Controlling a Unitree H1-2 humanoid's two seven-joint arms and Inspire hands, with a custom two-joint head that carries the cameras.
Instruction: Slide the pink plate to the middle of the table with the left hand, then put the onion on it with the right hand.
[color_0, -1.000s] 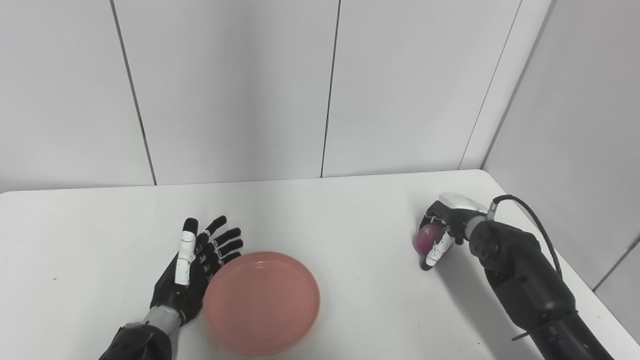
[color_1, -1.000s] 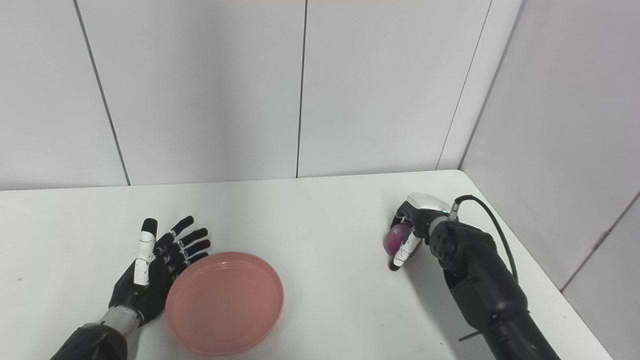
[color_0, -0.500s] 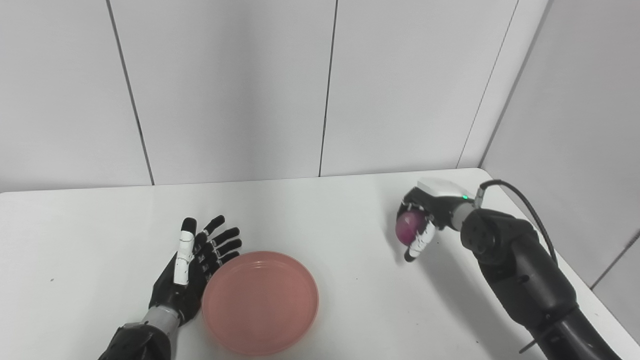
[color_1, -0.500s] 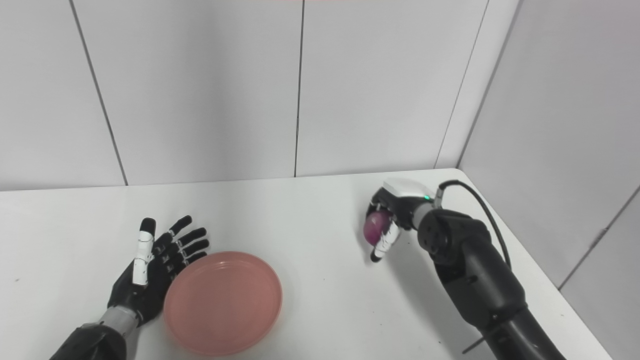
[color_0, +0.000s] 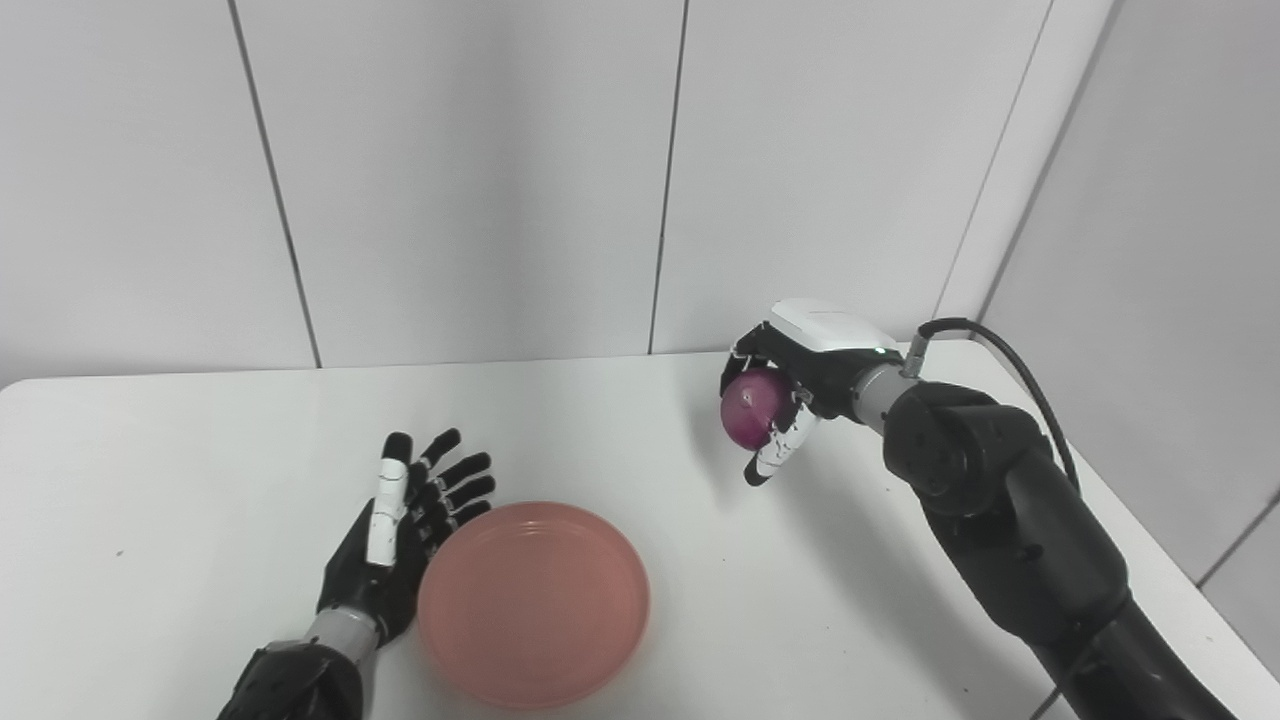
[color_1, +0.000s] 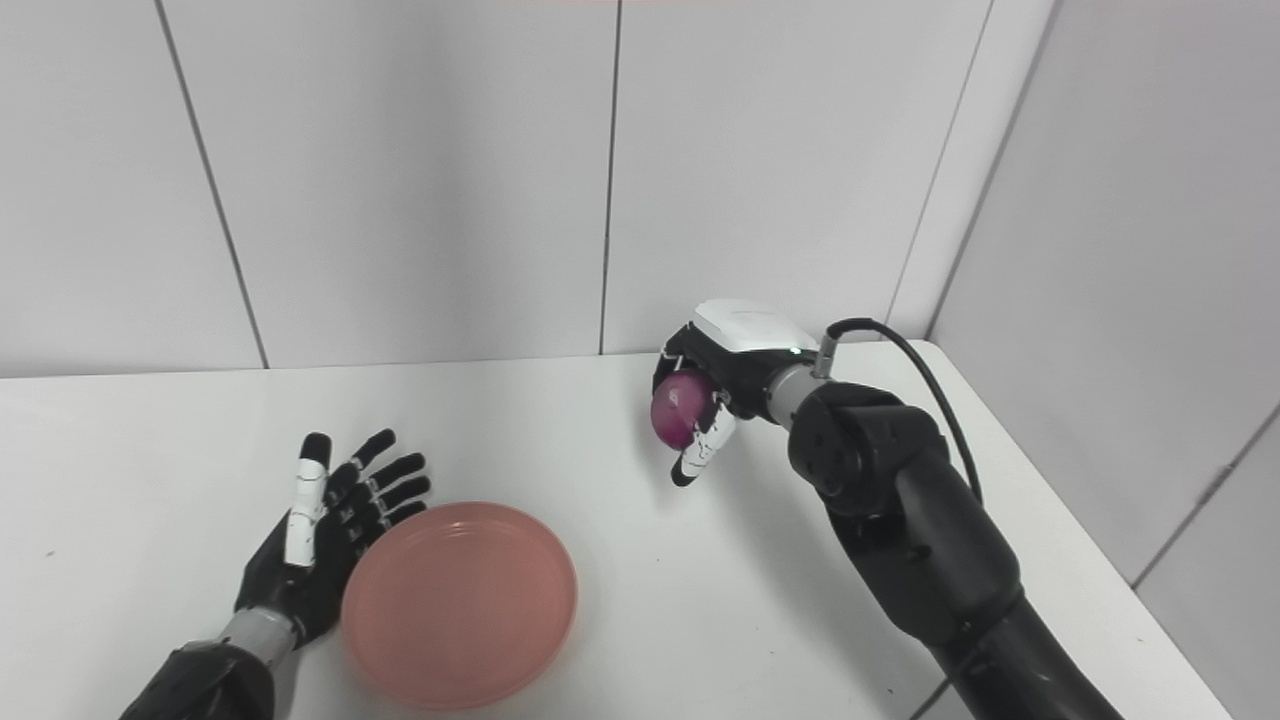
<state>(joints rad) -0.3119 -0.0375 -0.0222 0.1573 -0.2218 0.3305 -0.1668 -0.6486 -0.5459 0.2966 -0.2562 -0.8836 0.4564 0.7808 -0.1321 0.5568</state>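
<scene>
Onion (color_0: 752, 408) up in the air, wrapped in the curled fingers of the right hand (color_0: 790, 385), well above the worktop (color_0: 160, 450) and to the far right of the pink plate (color_0: 534, 604). It's purple-red, round, smooth-skinned. Left hand (color_0: 400, 545) lies flat, fingers spread, touching the plate's left rim. Plate looks placed near the middle; the drop onto it is still to come.

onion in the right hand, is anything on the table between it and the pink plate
Nothing visible does. The right hand holds the onion up above the table, and the stretch of white surface down to the pink plate is bare. The left hand lies open along the plate's left rim, on the far side from the onion's path.
</scene>
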